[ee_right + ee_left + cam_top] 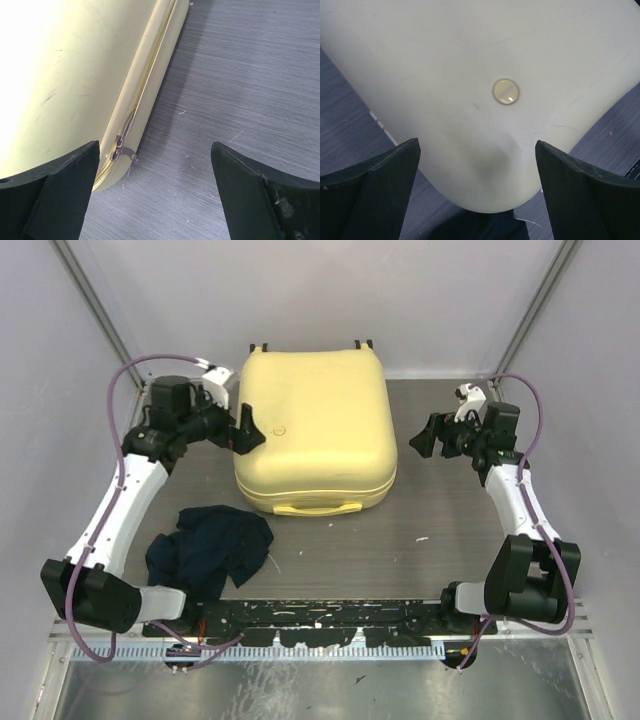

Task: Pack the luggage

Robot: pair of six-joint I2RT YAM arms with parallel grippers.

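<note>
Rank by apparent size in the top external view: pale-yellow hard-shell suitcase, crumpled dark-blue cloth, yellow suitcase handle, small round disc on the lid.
1. Pale-yellow hard-shell suitcase
2. Crumpled dark-blue cloth
3. Yellow suitcase handle
4. Small round disc on the lid
No close calls; each looks clearly smaller than the one before.

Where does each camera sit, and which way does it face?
Top camera: above and behind the arms, looking down at the table, closed suitcase and dark cloth; both arms show.
Left wrist: on the left arm, facing the suitcase top; left end effector open at bottom.
Right wrist: on the right arm, facing the suitcase's zipper edge; right end effector open.
All share the suitcase.
</note>
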